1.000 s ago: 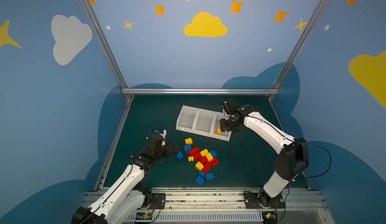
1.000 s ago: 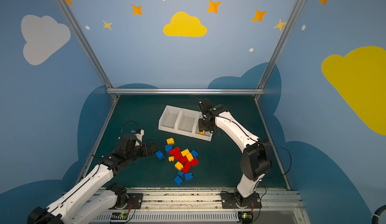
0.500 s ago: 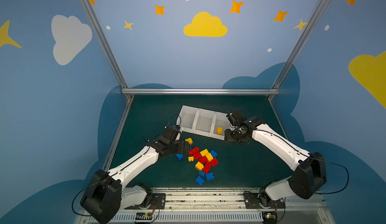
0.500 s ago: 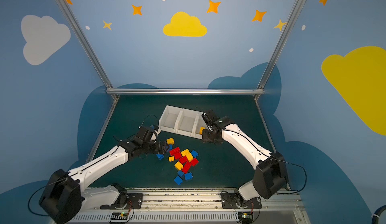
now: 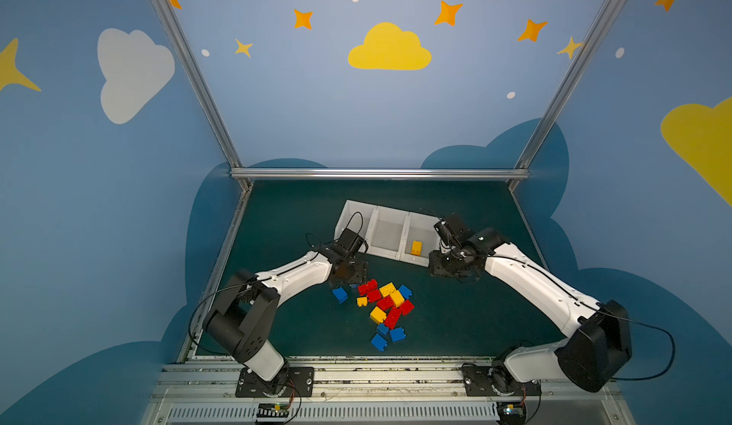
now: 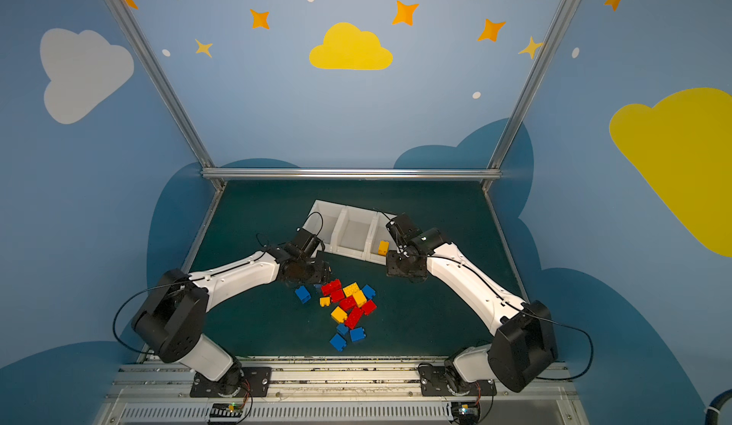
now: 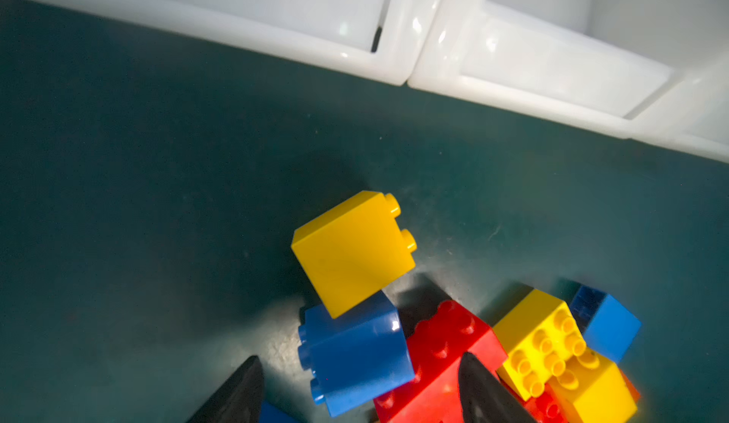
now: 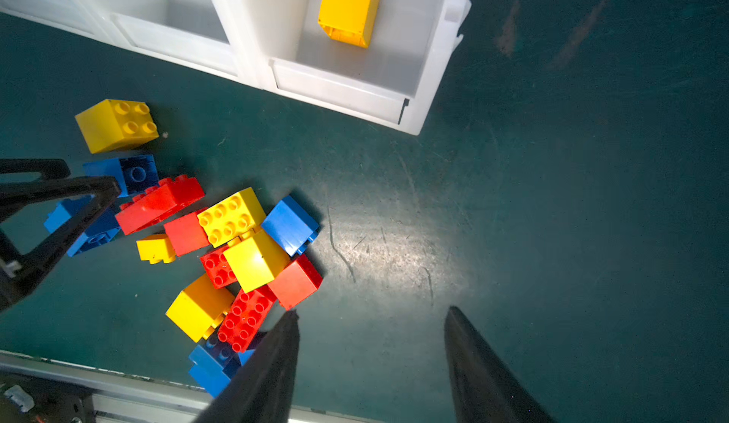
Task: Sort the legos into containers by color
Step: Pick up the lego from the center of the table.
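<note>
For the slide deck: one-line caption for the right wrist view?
Open right claw hovers beside mixed Lego pile; one yellow brick lies in the end white bin.

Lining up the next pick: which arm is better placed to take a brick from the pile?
Left. The left gripper is at the pile, open jaws either side of a blue brick. The right gripper hangs open over bare mat, off the pile.

Dark green tabletop (image 5: 467,324); white three-bin container (image 5: 382,253) toward back; red, yellow, blue lego pile (image 5: 386,304) nearer front
</note>
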You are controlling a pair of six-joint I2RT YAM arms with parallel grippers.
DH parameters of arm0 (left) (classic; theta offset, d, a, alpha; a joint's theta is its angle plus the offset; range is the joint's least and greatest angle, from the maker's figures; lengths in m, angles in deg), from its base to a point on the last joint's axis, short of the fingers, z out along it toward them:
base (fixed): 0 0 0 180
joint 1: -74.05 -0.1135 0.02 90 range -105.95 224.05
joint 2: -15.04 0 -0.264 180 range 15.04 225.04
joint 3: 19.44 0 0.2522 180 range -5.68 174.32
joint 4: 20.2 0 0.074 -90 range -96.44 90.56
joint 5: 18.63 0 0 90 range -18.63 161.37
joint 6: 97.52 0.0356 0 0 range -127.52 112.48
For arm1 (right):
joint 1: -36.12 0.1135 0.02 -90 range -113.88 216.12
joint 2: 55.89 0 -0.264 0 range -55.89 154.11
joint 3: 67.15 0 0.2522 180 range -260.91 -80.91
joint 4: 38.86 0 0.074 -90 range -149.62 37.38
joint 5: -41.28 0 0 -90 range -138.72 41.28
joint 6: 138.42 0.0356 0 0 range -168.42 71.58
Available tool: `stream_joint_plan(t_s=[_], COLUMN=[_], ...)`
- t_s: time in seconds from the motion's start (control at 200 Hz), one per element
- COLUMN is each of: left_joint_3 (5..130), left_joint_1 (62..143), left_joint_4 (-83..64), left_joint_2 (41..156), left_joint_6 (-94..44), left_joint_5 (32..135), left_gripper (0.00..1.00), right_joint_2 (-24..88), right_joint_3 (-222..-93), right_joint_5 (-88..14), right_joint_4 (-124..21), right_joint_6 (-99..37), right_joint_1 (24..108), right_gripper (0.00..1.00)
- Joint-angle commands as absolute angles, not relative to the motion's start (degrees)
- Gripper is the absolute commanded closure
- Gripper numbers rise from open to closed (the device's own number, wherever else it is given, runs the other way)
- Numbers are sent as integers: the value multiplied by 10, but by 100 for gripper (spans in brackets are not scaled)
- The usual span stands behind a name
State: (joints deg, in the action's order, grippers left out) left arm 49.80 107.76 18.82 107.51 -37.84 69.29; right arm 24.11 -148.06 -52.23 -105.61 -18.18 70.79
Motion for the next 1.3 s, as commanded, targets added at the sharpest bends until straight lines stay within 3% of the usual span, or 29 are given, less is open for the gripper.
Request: stream_joint_plan(t_s=[0.0, 0.996, 1.292], left_joint_3=[508, 517, 557], left_joint_1=[1083, 1087, 1086], left_joint_4=[201, 206, 221], left_joint_2=[1088, 1112, 1054], left_joint_6=[-410, -400, -360], left_joint_5=[677, 645, 634], left_gripper=[23, 56, 57], right_joint_2=[238, 283, 294], right_joint_3=[-1488, -1531, -1552], right_joint_5=[-514, -512, -511], right_joint_4=[-1062, -1083, -1086], right_joint_6=[-176, -172, -182], right_joint_1=[709, 708, 703], right_gripper=[41, 43, 43])
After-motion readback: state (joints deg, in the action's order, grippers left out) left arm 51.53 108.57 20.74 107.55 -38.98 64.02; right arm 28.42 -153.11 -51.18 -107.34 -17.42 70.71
